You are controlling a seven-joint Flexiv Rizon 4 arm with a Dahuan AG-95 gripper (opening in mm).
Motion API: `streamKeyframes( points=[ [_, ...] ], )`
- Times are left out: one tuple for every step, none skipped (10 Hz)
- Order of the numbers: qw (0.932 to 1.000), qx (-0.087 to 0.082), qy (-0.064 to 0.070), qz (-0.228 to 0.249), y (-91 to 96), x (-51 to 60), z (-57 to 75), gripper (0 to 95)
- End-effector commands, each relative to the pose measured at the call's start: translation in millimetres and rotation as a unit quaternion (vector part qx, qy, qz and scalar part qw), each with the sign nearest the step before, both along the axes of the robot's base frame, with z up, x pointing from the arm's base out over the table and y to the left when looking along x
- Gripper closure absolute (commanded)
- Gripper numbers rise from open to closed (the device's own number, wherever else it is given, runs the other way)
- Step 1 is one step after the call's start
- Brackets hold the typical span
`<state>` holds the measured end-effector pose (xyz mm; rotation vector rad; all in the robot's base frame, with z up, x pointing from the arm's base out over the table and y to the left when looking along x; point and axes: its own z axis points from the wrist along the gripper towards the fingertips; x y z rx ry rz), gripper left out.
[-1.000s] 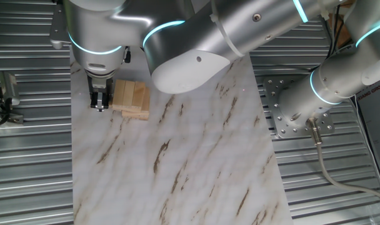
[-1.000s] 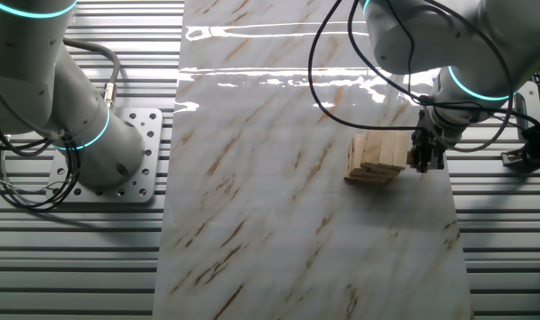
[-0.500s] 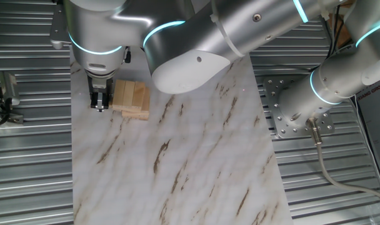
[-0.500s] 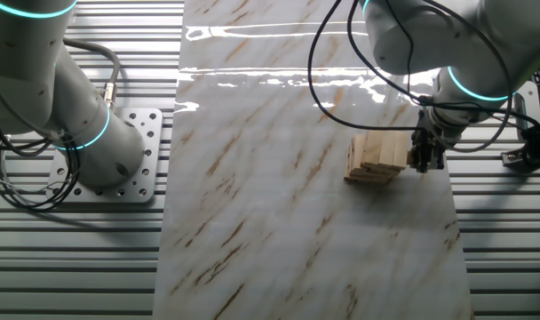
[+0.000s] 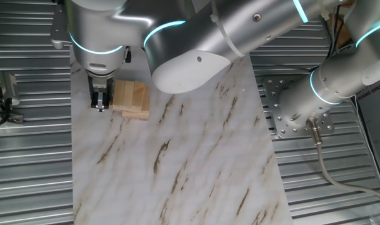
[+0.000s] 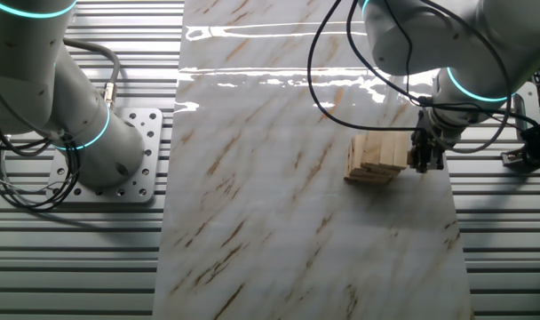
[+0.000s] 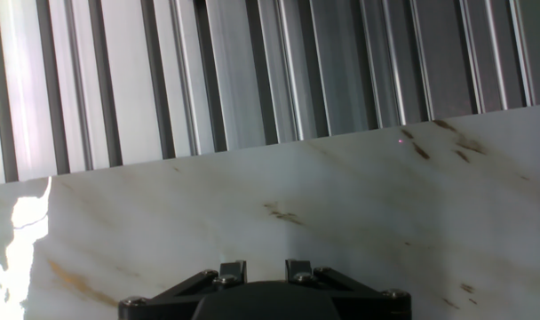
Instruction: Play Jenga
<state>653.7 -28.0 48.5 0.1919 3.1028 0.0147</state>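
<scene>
Two views with Jenga (image 5: pixel 132 98) visible

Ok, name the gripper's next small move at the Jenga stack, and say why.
Probably a short sideways nudge into the Jenga stack. The gripper hangs low right beside it, fingers slightly apart, holding nothing. One lower block already juts out on the far side, so pushing seems likelier than grasping.

One fixed view looks steeply down on the marble board (image 5: pixel 177 156) from one end; the other fixed view stares down from the opposite end, so left and right swap. Both share the Jenga (image 5: pixel 131 98) and the gripper (image 6: pixel 425 160). Hand view skims low over the board, close up
</scene>
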Motion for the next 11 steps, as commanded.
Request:
streamKeyframes(
  points=[
    [1.0000, 0.000, 0.000, 0.001, -0.1, 0.5, -0.6, 95.0],
    [1.0000, 0.000, 0.000, -0.001, -0.1, 0.7, -0.6, 95.0],
    [1.0000, -0.001, 0.001, -0.002, -0.2, 0.8, -0.7, 95.0],
    [1.0000, -0.001, 0.001, -0.005, -0.3, 0.9, -0.9, 95.0],
    [1.0000, -0.003, 0.001, -0.006, -0.4, 1.1, -1.2, 95.0],
    [1.0000, -0.003, 0.001, -0.006, -0.6, 1.2, -1.5, 95.0],
    [1.0000, -0.003, 0.001, -0.007, -0.7, 1.4, -1.9, 95.0],
    [1.0000, -0.002, 0.001, -0.007, -0.7, 1.6, -2.0, 95.0],
    [1.0000, -0.003, 0.002, -0.007, -0.7, 1.7, -1.9, 95.0],
    [1.0000, -0.003, 0.002, -0.006, -0.7, 1.8, -1.9, 95.0],
    [1.0000, -0.002, 0.002, -0.006, -0.7, 1.9, -1.8, 95.0]
  ],
)
